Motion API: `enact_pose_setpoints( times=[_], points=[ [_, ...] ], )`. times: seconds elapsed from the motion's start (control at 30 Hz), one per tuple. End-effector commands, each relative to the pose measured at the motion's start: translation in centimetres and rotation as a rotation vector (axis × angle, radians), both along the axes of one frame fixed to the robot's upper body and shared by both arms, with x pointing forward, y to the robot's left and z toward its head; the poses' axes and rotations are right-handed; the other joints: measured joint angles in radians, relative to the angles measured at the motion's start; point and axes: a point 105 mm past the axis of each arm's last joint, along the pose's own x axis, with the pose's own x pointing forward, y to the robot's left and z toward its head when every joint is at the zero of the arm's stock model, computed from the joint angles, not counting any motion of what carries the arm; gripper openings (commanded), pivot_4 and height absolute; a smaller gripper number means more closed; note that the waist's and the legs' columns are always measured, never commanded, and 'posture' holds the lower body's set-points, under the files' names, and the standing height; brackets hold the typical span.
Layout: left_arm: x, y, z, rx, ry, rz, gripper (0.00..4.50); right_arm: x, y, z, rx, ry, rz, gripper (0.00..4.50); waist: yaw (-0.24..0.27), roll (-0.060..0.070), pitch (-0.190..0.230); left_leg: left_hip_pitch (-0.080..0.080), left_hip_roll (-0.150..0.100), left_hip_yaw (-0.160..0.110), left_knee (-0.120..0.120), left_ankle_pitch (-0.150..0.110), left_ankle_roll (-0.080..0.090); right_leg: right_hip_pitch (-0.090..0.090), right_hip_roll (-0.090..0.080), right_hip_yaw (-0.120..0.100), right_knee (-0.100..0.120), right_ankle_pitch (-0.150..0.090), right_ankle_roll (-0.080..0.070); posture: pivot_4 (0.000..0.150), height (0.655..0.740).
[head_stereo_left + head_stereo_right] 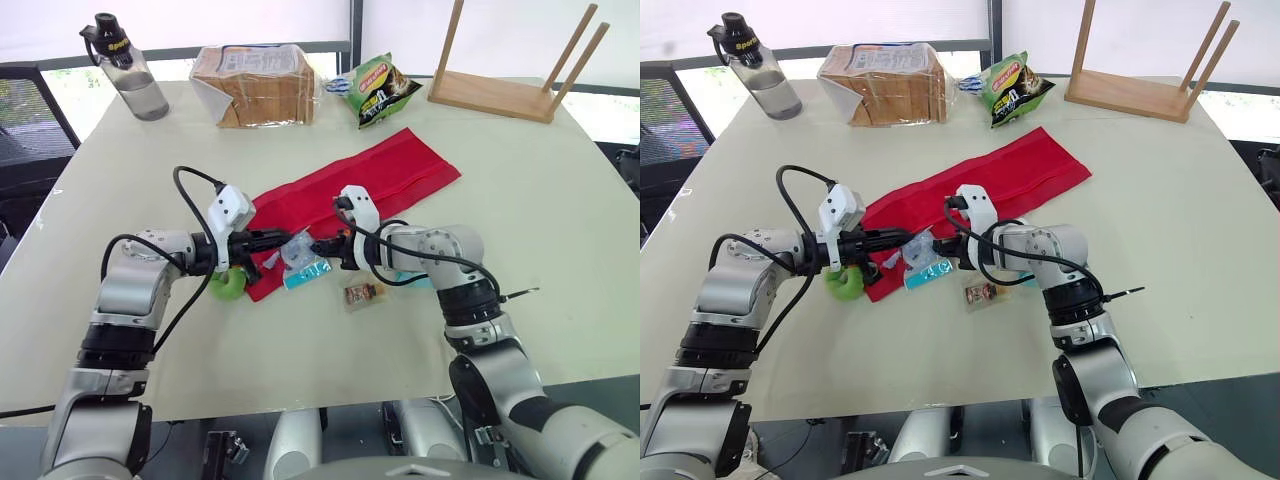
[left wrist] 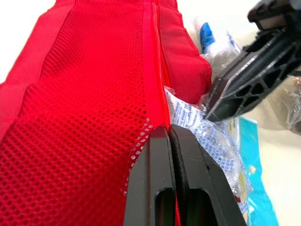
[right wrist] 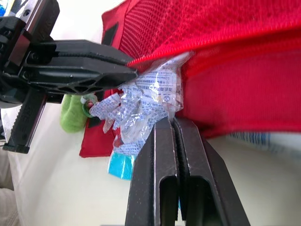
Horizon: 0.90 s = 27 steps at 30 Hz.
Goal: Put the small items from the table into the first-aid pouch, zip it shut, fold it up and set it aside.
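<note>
The red first-aid pouch lies unfolded and slanted across the middle of the table, its mesh inside facing up. My left gripper is shut on the pouch's mesh edge by the zip, at the near end. My right gripper faces it from the right, shut on a crinkly clear packet that sits at the pouch's opening. A teal packet lies just below them. On the table are also a small brown packet and a green item.
Along the far edge stand a water bottle, a bagged loaf of bread, a green snack bag and a wooden rack. Another teal item peeks out under my right forearm.
</note>
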Motion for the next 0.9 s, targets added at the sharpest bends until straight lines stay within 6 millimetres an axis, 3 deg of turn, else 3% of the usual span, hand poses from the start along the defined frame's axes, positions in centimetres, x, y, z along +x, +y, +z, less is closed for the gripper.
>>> enact_pose_setpoints(
  times=[0.03,0.27,0.6,0.9],
  points=[
    [-0.3,-0.4,1.0,0.054,-0.069,-0.053,0.00,0.4,1.0,2.0,0.036,-0.063,0.026,0.04,0.000,0.000,0.000,0.000,0.000,0.000,0.000,0.000,0.000,0.000,0.000,0.000,0.000,0.000,0.000,0.150,0.7400],
    [-0.2,-0.4,1.4,0.050,-0.082,-0.048,0.00,1.8,1.4,2.0,0.032,-0.073,-0.043,0.04,0.000,0.000,0.000,0.000,0.000,0.000,0.000,0.000,0.000,0.000,0.000,0.000,0.000,0.000,0.000,0.150,0.7400],
    [0.9,0.1,3.5,0.035,-0.127,0.005,0.00,3.2,1.6,2.0,0.022,-0.081,-0.139,0.04,0.000,0.000,0.000,0.000,0.000,0.000,0.000,0.000,0.000,0.000,0.000,0.000,0.000,0.000,0.000,0.150,0.7400],
    [0.6,0.5,2.6,0.044,-0.076,-0.006,0.00,2.6,4.9,2.0,0.069,-0.060,-0.143,0.04,-0.002,0.000,0.000,0.000,0.000,0.000,-0.002,0.000,0.000,-0.001,0.000,0.000,0.000,0.000,0.000,0.150,0.7400]
  ],
)
